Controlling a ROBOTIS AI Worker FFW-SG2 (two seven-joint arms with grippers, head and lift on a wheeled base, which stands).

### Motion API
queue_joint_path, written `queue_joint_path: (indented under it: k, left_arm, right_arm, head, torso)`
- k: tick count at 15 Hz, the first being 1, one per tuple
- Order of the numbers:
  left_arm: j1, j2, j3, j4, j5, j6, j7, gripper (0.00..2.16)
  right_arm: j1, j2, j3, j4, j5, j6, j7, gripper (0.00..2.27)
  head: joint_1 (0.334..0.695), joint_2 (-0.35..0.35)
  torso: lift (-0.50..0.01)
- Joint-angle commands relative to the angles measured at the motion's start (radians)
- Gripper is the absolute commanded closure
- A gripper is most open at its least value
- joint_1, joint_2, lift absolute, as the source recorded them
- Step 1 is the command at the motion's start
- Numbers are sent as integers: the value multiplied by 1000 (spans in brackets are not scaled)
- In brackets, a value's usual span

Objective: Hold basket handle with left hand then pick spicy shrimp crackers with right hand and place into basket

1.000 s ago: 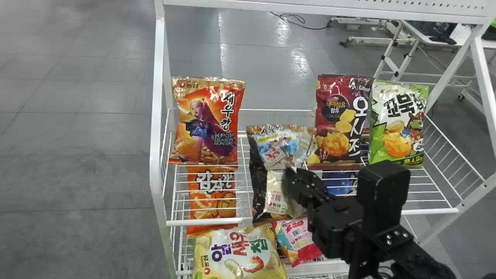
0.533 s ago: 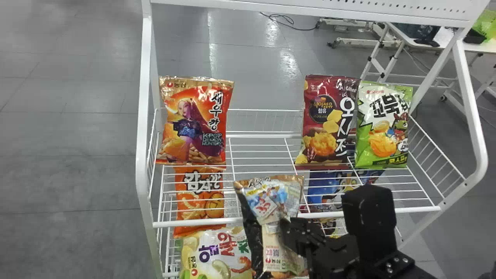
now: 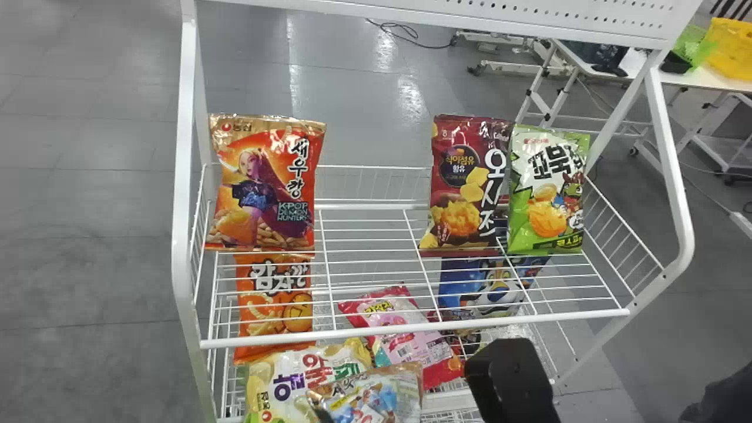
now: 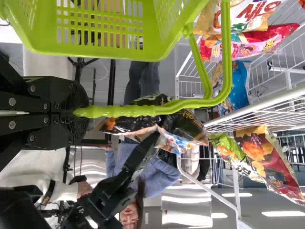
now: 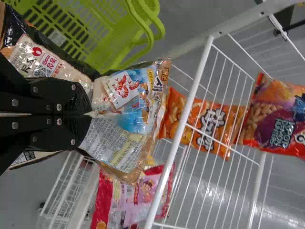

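Observation:
At the head view's bottom edge is the right gripper's black arm [image 3: 511, 382], beside the top of the black-and-tan spicy shrimp crackers bag [image 3: 376, 399]. In the right wrist view, my right gripper [image 5: 89, 114] is shut on the middle of the crackers bag [image 5: 128, 95], which bulges around its fingers. The green basket [image 5: 90, 28] lies just past the bag there. In the left wrist view, my left gripper [image 4: 85, 112] is shut on the handle [image 4: 167, 107] of the green basket [image 4: 95, 51]. The crackers bag [image 4: 183, 126] hangs beyond the handle.
A white wire rack [image 3: 411, 329] holds an orange-red bag [image 3: 264, 182], a dark red bag [image 3: 467, 188] and a green bag [image 3: 546, 188] on its upper shelf. Several more bags lie below, including a pink one [image 3: 405, 335]. A white table stands behind at right.
The right gripper has drawn the crackers bag back from the rack, toward the head view's bottom edge. The rack and its bags have shifted left in that view.

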Motion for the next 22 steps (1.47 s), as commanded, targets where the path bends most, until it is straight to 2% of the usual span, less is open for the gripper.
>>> queue_joint_path:
  k: [1,3,6,12,18,21,22]
  left_arm:
    - [0,-2,0,-1,-1,1,0,1895]
    - [2,-2,0,-3,-3,1,0,1895]
    - [5,-4,0,-7,-3,1,0,1895]
    - [12,-5,-3,-23,-4,1,3,1895]
    - [12,-5,0,-24,-4,1,2,1895]
    - [11,-5,0,-24,-4,1,3,1895]
    - [11,-4,0,-24,-4,1,3,1895]
  right_arm:
    - [-8,4,50,1,17,4,3,1986]
    - [-8,7,90,4,44,4,3,1986]
    - [-8,12,110,2,61,4,4,1986]
    - [-1,18,177,52,130,4,7,1986]
    - [30,20,213,177,132,4,39,1986]
    - [24,30,243,237,129,4,62,1986]
    - [21,35,253,252,126,4,67,1986]
  head:
    - [695,-215]
    - [695,-166]
    - [695,-131]
    - [695,-94]
    - [695,-116]
    - [695,-89]
    - [695,-61]
  torso:
    - [-37]
    - [-37]
    - [-37]
    - [-37]
    - [-37]
    - [-37]
    - [-37]
